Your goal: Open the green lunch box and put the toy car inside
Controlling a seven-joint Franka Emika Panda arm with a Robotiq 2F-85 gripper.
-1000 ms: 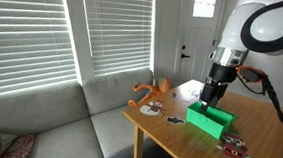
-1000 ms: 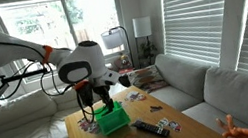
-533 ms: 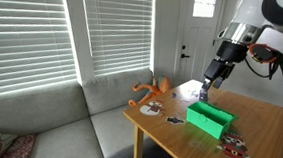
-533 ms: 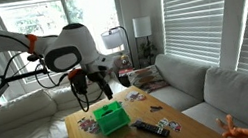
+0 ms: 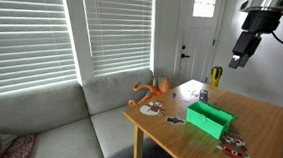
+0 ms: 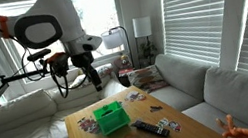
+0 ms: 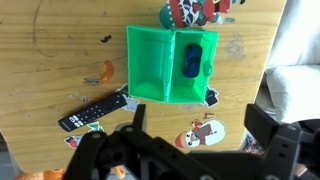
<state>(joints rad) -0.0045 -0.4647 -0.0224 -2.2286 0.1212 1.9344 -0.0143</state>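
The green lunch box [image 7: 160, 65] stands open on the wooden table, its lid folded out. A small blue toy car [image 7: 192, 60] lies inside its right compartment. The box also shows in both exterior views [image 5: 210, 119] [image 6: 111, 118]. My gripper [image 7: 200, 130] is open and empty, high above the table on the near side of the box. It hangs well clear of the box in both exterior views [image 5: 239, 58] [image 6: 97, 84].
A black remote control [image 7: 92, 112] [image 6: 150, 127] lies beside the box. Picture cards, one a snowman [image 7: 205, 133], are scattered on the table [image 7: 50, 50]. An orange toy [image 5: 153, 90] sits at the table's sofa-side corner. A grey sofa [image 5: 48, 123] borders the table.
My gripper has risen from just above the box to high over the table and drawn away from it. The box has not moved.
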